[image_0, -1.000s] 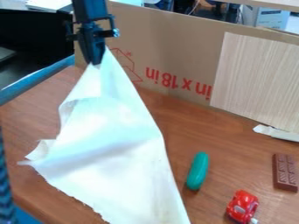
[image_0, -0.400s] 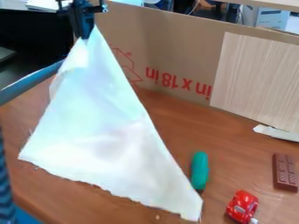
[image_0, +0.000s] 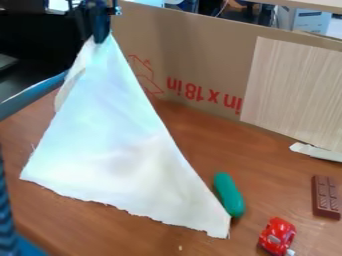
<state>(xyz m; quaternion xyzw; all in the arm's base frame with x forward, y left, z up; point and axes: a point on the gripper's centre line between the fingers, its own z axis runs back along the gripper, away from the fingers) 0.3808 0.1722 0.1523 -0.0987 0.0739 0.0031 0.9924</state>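
In the camera view, the black two-finger gripper (image_0: 100, 40) is in the upper left of the frame, its jaws closed on the top corner of a white fabric cloth (image_0: 120, 140). The cloth hangs from that pinch as a tall, widening triangle across the left and centre of the frame, its frayed lower edge slanting down to a pointed corner at lower centre-right. A rounded, elongated green toy (image_0: 229, 194) lies right at the cloth's right-hand edge, and seems to touch it near that corner. Below and to the right sits a small red toy car (image_0: 277, 236); a brown toy chocolate bar (image_0: 326, 196) lies at the right edge of the frame, on the brown wood-look table (image_0: 200, 160). A brown cardboard panel (image_0: 200, 50) stands behind.

The green toy looks most at risk: if the cloth swung or dragged rightwards, its edge could roll the toy towards the car, or cover it. The grip takes only a narrow bit of fabric, so a snag or sharp tug might pull the corner free and drop the cloth in a crumple.
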